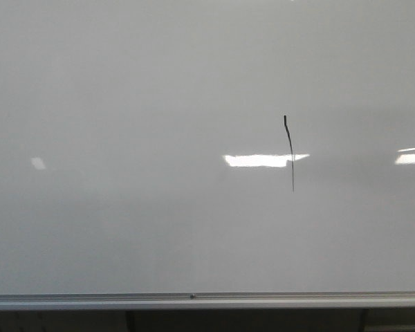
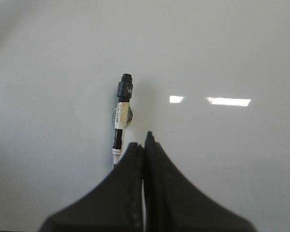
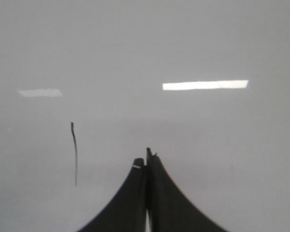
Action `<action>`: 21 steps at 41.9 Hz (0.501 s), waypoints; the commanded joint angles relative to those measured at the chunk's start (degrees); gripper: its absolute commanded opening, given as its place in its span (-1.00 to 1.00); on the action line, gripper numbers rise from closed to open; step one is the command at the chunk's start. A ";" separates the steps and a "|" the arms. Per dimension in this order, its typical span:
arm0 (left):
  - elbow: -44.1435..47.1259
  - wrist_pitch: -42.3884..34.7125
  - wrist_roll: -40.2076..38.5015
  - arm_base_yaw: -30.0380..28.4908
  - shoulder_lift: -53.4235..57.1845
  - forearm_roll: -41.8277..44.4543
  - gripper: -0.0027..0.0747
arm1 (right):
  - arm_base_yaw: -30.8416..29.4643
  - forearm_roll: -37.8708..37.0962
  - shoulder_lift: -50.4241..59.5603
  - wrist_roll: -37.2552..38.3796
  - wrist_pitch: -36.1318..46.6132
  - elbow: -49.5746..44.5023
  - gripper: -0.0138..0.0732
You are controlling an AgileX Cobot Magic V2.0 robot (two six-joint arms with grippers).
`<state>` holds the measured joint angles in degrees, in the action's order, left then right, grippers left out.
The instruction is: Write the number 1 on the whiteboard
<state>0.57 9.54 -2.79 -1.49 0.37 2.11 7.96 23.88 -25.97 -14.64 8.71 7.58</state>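
The number 1 (image 3: pixel 75 153) is standing near-vertical on the whiteboard (image 3: pixel 208 43), off to one side of the right gripper (image 3: pixel 146 162), the nearer arm. Both grippers are sitting closed and empty, a marker (image 2: pixel 121 121) lying just beyond the left gripper (image 2: pixel 144 145).

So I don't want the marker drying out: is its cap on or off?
On, it seems. In the left wrist view the marker lies against the whiteboard with a black cap on its far end; the near end is hidden behind the left hand.
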 commanded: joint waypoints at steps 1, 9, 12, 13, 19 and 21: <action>1.23 -4.52 -0.44 -0.03 0.95 -0.02 -0.98 | -4.46 -7.46 6.36 7.68 4.06 -5.62 -0.82; 1.23 -4.52 -0.44 -0.03 0.95 -0.02 -0.98 | -9.99 -12.26 16.83 10.81 -11.05 -7.81 -0.82; 1.23 -4.52 -0.44 -0.03 0.95 -0.02 -0.98 | -10.11 -12.48 18.77 10.81 -13.81 -7.86 -0.82; 1.23 -4.52 -0.44 -0.03 0.95 -0.02 -0.98 | -10.11 -12.60 19.40 10.81 -14.73 -7.86 -0.82; 1.23 -4.52 -0.44 -0.03 0.95 -0.02 -0.98 | -10.11 -15.75 23.51 12.00 -17.04 -7.86 -0.82; 1.23 -4.52 -0.44 -0.03 0.95 -0.02 -0.98 | -10.11 -17.87 24.62 13.77 -17.30 -7.86 -0.82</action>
<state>0.57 9.64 -2.79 -1.49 0.37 2.11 -1.87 9.51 -2.74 -3.08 -11.70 -1.48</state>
